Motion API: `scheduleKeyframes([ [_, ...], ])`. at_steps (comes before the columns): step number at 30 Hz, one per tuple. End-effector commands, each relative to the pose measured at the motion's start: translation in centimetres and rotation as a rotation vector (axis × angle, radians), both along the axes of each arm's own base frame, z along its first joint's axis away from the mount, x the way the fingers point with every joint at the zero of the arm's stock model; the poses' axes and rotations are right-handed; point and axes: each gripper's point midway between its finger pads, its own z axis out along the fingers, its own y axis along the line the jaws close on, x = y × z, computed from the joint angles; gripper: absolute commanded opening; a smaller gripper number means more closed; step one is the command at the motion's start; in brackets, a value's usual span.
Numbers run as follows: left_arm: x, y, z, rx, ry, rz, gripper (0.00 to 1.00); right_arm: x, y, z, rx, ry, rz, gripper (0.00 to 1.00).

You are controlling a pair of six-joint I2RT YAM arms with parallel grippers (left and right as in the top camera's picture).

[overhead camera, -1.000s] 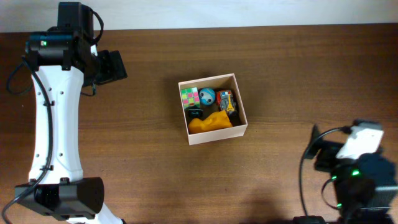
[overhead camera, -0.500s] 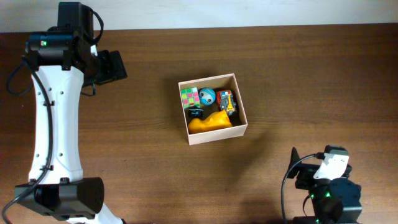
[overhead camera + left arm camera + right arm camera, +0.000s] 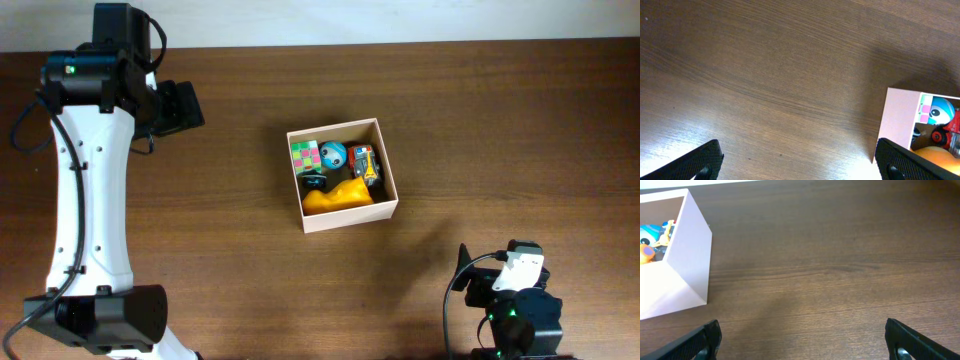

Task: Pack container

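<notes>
the right gripper, jaws wide and empty, has drawn back to the near right corner of the dark brown wooden desk, so packing looks done; the square white-walled cardboard container sits unmoved mid-desk, well apart from it, small colourful toys inside; the left gripper, equally wide and empty, hangs toward the far left corner

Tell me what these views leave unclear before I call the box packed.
Overhead: the small black item inside the container is too small to identify.
Left wrist: the container is cut off by the right edge, so only one corner shows.
Right wrist: the left edge cuts off most of the contents.
Overhead: the right arm is cut off by the bottom edge.
</notes>
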Motion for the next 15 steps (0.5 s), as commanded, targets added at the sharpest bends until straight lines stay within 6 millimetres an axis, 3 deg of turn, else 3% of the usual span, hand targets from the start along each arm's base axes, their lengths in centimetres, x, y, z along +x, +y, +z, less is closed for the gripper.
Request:
scheduleKeyframes([
  [1, 0.2, 0.0, 0.5, 0.002, -0.016, -0.014, 0.99, 0.1, 0.1, -0.5, 0.012, -0.001, 0.0, 0.99],
  [15, 0.2, 0.0, 0.5, 0.002, -0.016, -0.014, 0.99, 0.3, 0.5, -1.9, 0.022, -0.001, 0.022, 0.99],
])
